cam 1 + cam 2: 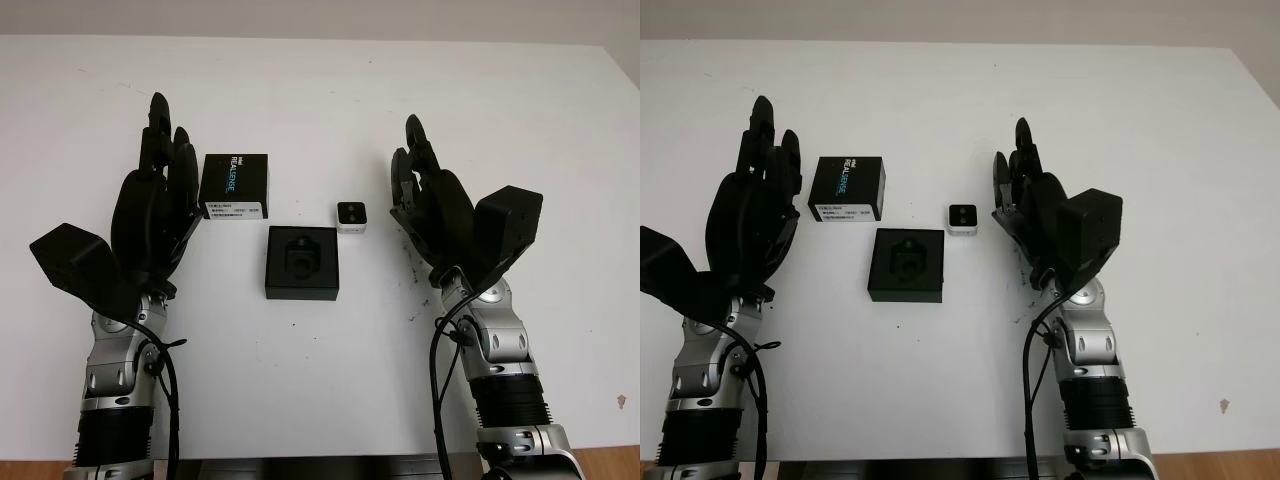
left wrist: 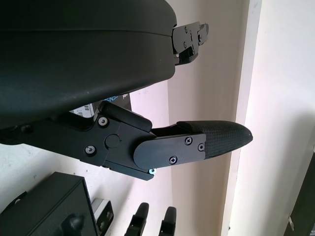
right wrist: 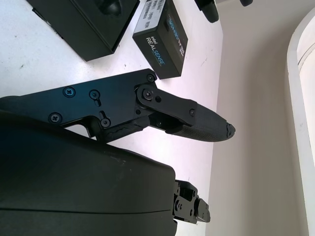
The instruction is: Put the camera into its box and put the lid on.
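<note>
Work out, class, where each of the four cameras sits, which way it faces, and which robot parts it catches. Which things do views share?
Left eye: on the head, looking down at the table; both arms, left hand and right hand open, flanking the box.
Right eye: beside it, same scene.
Left wrist: at the left hand, facing across its fingers.
Right wrist: at the right hand, facing the lid.
Shared: box, lid, camera.

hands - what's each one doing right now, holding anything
Left hand: open, holding nothing, beside the lid.
Right hand: open, holding nothing, right of the camera.
</note>
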